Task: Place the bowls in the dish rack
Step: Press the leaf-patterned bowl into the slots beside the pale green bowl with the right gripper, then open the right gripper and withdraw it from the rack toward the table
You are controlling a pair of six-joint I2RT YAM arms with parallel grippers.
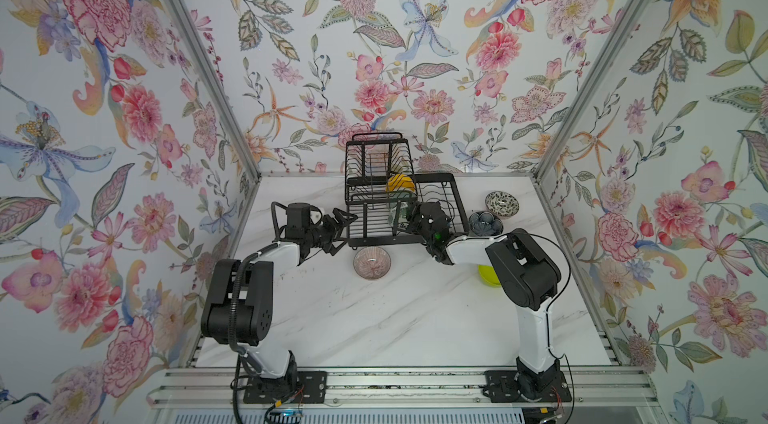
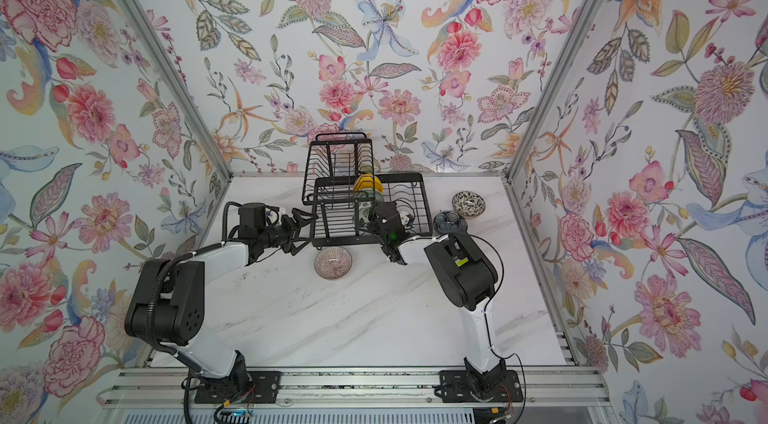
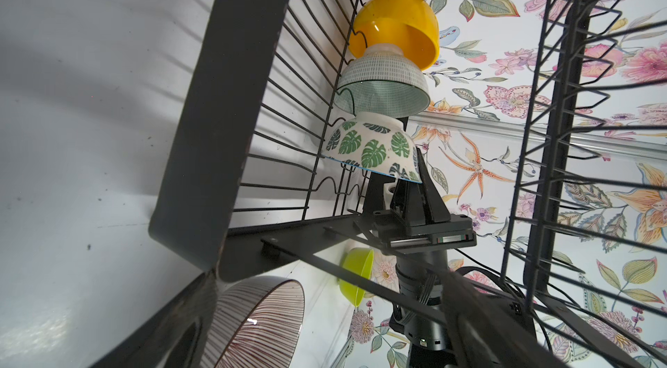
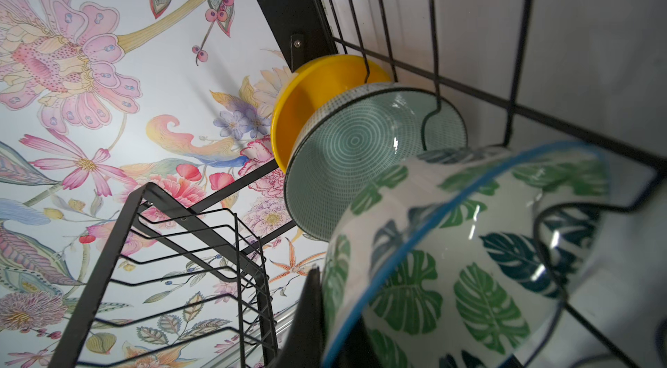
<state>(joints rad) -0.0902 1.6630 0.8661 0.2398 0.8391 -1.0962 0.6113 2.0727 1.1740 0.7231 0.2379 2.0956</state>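
Note:
In both top views the black wire dish rack (image 1: 436,175) (image 2: 403,175) stands at the back. A yellow bowl (image 3: 395,23), a pale aqua bowl (image 3: 382,85) and a leaf-print bowl (image 4: 451,276) stand on edge in a row in its lower tray. My right gripper (image 4: 332,341) (image 1: 409,218) is shut on the leaf bowl's rim, one finger inside and one outside. My left gripper (image 1: 343,233) (image 3: 332,348) hangs open and empty at the rack's front left corner. A pink-brown ribbed bowl (image 1: 372,263) lies on the table just in front of the rack.
A lime green bowl (image 1: 488,275) sits partly under the right arm. A dark blue floral bowl (image 1: 485,223) and a black-and-white patterned bowl (image 1: 502,204) lie right of the rack. The raised basket (image 1: 376,160) stands over the rack's back left. Flowered walls enclose the marble table.

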